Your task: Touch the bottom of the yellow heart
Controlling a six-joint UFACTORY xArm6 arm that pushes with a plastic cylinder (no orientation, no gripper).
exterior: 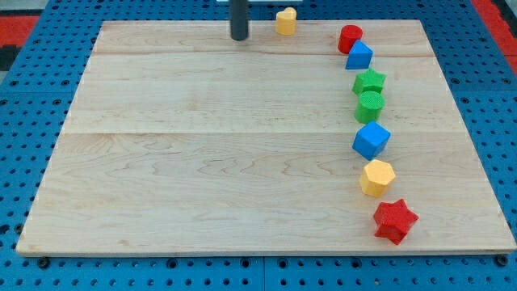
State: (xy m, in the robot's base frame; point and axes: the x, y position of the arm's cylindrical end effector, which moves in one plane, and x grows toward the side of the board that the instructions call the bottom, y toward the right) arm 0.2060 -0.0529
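The yellow heart (285, 21) sits at the view's top edge of the wooden board (202, 145), a little right of centre. My tip (239, 38) is the lower end of a dark rod at the view's top, left of the heart and slightly lower than it, with a clear gap between them. It touches no block.
A column of blocks runs down the view's right side: a red cylinder (350, 37), a blue triangle (359, 56), a green star (370, 81), a green cylinder (369, 106), a blue cube (371, 140), a yellow hexagon (376, 178) and a red star (395, 220).
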